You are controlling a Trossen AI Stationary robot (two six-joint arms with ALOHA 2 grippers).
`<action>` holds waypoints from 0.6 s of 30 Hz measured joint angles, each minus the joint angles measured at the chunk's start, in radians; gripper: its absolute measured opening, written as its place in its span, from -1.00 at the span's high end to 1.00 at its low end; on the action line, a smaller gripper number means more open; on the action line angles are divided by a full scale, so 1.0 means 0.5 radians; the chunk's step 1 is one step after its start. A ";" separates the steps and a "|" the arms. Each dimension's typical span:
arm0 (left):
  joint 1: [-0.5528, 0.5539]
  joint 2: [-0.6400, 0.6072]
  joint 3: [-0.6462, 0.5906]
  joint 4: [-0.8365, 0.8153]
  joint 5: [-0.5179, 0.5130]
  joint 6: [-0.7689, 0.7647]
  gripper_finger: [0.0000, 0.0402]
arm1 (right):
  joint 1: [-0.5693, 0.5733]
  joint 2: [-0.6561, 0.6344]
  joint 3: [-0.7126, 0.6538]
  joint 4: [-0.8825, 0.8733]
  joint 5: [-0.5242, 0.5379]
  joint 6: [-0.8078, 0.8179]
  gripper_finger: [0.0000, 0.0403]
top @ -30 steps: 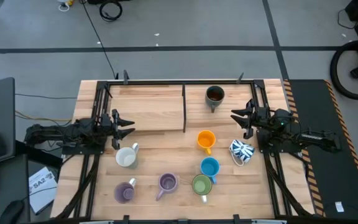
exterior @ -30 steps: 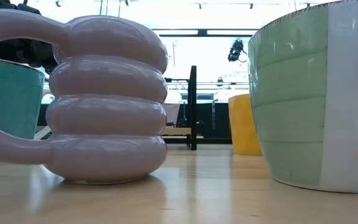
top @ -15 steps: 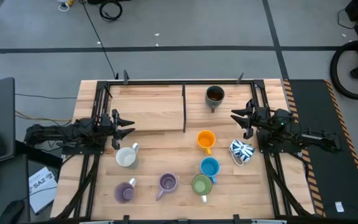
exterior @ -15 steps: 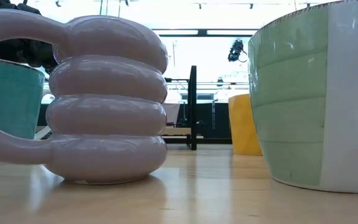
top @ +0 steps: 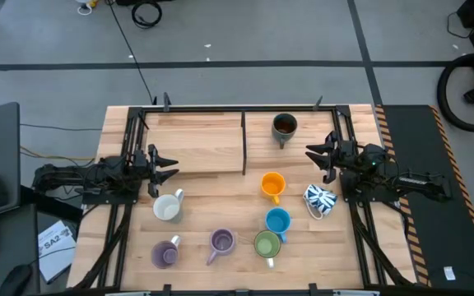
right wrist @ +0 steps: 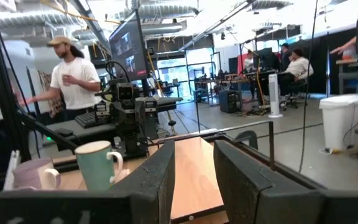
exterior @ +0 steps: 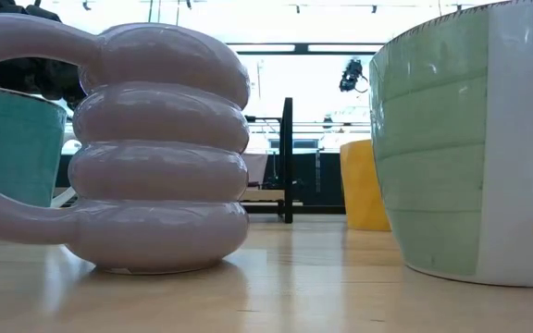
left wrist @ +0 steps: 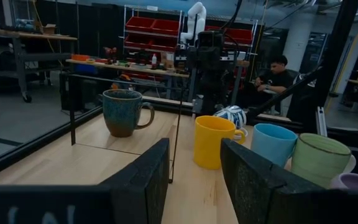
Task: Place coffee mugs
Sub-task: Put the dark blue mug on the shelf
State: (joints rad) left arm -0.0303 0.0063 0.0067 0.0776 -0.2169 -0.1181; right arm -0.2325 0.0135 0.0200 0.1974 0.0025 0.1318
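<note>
Both my grippers are raised at the table's side edges, empty. My left gripper [top: 169, 169] sits at the left edge, its fingers parted with bare wood showing in the gap between them, grasping nothing. My right gripper [top: 313, 156] sits at the right edge, its fingers likewise apart and closed on nothing.

On the table [top: 196, 131], a thin dark divider [top: 243, 141] runs down the middle of the far half. Just right of it, near the far edge, stands the dark grey mug [top: 284, 126], alone in that section. The orange mug [top: 272, 186] stands near the table's middle, with the blue mug [top: 277, 220] toward the near edge from it and the green mug [top: 267, 244] just beside the blue one, nearer still. The patterned mug [top: 320, 199] lies tilted close below my right gripper, right of the orange one. The white mug [top: 168, 206] stands just below my left gripper. Two purple mugs sit along the near edge: one [top: 165, 253] at the left, the other [top: 221, 242] between it and the green mug.

From the table-level camera, the ribbed purple mug [exterior: 155, 148] and the green mug [exterior: 470, 148] loom close, upright on the wood.

A person [right wrist: 73, 78] stands in the room beyond the table.
</note>
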 joint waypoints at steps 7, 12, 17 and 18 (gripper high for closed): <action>0.000 0.000 0.000 0.001 0.000 0.001 0.25 | 0.000 0.001 0.000 0.074 0.000 0.046 0.42; 0.000 0.000 0.000 0.001 0.000 0.002 0.25 | 0.000 0.001 0.000 0.221 -0.002 0.207 0.42; 0.000 0.000 0.000 0.001 0.000 0.000 0.25 | 0.000 0.001 0.000 0.460 0.002 0.326 0.42; 0.000 0.000 0.000 0.001 0.000 0.000 0.25 | 0.000 0.001 0.001 0.500 0.004 0.330 0.42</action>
State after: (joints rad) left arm -0.0301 0.0063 0.0067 0.0780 -0.2170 -0.1181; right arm -0.2325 0.0139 0.0204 0.4475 0.0044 0.2966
